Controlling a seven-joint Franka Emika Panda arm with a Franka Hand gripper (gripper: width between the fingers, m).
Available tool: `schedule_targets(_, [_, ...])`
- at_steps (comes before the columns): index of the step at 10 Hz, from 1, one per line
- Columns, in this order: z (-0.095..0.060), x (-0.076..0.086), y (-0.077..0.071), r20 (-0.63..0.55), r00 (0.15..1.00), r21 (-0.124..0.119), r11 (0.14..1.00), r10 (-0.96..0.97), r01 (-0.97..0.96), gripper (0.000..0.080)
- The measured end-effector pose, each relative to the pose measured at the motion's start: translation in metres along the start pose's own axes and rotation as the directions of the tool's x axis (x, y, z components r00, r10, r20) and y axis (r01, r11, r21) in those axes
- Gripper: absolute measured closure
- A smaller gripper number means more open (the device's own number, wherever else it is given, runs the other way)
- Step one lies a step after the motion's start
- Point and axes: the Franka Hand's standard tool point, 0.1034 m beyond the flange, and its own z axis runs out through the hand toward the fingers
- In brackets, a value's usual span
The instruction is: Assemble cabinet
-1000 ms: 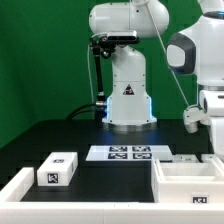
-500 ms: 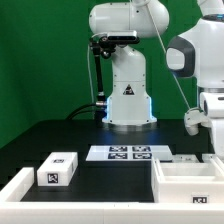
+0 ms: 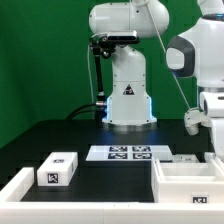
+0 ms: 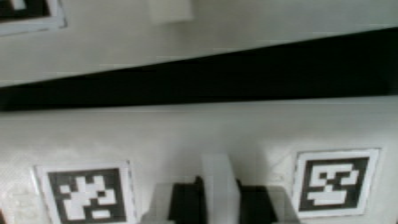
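Black table (image 3: 110,185) lies between cabinet (image 3: 190,182) edge and tagged block (image 3: 57,170)

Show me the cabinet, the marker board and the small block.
cabinet (image 3: 188,192), exterior view, on its front wall.
marker board (image 3: 118,153), exterior view, at its middle among the tags.
small block (image 3: 60,162), exterior view, on its top face.

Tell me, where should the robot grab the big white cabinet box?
Probably a thin upright wall of the cabinet, at its top rim, coming down from above. It sits open side up, so the rim is bare, and a wall should fit inside the pincer; the whole body looks too wide.
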Motion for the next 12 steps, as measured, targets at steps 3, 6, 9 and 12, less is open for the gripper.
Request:
schedule_targets(3, [0.000, 0.000, 0.000, 0.000, 1.000, 0.000, 1.000, 0.000, 0.000, 0.0737])
schedule_targets(6, [-0.023, -0.014, 0.001, 0.011, 1.000, -0.028, 1.000, -0.011, 0.011, 0.0737])
schedule_targets(9, [-0.043, -0.042, -0.008, 0.034, 0.999, -0.048, 0.998, -0.029, 0.030, 0.0737])
schedule_targets(12, [-0.049, -0.058, 0.001, 0.038, 0.999, -0.053, 0.998, -0.035, 0.037, 0.0737])
